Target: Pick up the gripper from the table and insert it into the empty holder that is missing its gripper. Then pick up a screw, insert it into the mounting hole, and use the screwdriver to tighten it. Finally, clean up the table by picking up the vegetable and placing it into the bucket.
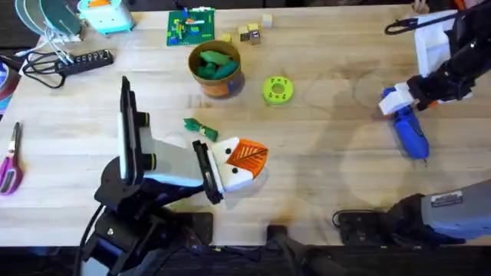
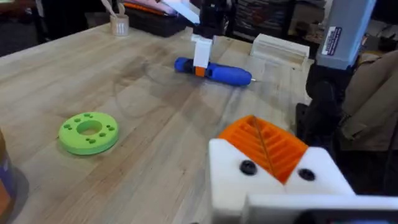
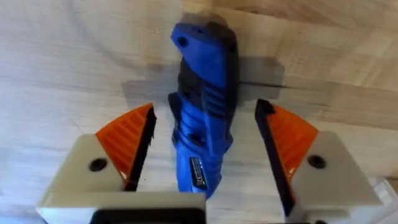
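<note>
The blue screwdriver (image 1: 411,132) lies on the table at the right. My right gripper (image 1: 396,101) is open over its far end. In the right wrist view, that gripper (image 3: 205,112) has an orange pad on each side of the screwdriver (image 3: 204,93), clear of it. My left gripper (image 1: 255,155) is shut near the table's middle, and its orange ribbed pads (image 2: 264,144) are pressed together with nothing seen between them. A green vegetable (image 1: 201,128) lies on the wood beside the left arm. The orange-brown bucket (image 1: 218,83) behind it holds green pieces. The loose gripper, the holder and the screw are out of view.
A lime-green disc (image 1: 278,90) sits right of the bucket, also in the left wrist view (image 2: 89,131). At the back are a green brick plate (image 1: 192,27) and small wooden blocks (image 1: 250,32). A power strip (image 1: 80,61) and pink-handled scissors (image 1: 11,161) lie at the left.
</note>
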`<action>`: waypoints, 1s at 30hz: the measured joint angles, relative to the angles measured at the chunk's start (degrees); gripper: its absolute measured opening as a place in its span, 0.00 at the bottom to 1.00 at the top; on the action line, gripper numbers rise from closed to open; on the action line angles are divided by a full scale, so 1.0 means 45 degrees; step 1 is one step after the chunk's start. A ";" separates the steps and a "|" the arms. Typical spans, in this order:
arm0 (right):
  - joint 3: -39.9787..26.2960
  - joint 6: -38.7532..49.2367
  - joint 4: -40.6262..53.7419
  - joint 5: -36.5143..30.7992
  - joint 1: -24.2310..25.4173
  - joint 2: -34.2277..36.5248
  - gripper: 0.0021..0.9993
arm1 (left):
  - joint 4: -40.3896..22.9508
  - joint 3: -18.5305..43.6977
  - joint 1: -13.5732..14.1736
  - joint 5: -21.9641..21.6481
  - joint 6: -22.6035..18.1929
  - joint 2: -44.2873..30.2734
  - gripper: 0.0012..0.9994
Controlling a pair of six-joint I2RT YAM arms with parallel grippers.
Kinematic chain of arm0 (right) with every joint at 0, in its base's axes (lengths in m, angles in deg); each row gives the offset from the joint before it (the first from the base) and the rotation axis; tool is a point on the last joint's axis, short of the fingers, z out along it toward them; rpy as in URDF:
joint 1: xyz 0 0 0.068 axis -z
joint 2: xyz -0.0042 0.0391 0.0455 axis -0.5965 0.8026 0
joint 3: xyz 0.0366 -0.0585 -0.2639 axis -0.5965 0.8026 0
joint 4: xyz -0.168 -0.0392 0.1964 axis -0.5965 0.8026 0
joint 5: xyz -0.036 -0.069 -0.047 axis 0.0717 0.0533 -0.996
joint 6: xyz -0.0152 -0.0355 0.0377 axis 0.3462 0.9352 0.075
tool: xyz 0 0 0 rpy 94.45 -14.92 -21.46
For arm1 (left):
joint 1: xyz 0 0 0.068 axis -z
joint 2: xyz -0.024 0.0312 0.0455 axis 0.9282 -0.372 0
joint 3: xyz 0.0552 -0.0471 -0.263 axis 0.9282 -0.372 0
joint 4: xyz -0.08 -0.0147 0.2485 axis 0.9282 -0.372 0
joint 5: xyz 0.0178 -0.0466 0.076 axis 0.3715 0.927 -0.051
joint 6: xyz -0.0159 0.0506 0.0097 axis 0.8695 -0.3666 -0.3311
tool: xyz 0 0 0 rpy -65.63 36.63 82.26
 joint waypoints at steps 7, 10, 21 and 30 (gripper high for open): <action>-0.0006 -0.0311 -0.0440 0.0378 0.0115 0.0879 0.99 | -0.0004 0.0000 0.0000 0.0000 0.0001 0.0000 0.02; -0.0107 -0.0707 -0.0464 0.0397 0.0115 0.0981 0.99 | 0.0001 0.0000 0.0000 0.0000 0.0001 0.0000 0.02; -0.0205 -0.1245 -0.0635 0.0475 0.0170 0.1083 0.82 | -0.0003 0.0000 0.0000 0.0000 0.0001 -0.0001 0.02; -0.0239 -0.1298 -0.0772 0.0320 0.0237 0.1083 0.34 | -0.0004 0.0000 0.0000 0.0000 -0.0003 0.0000 0.02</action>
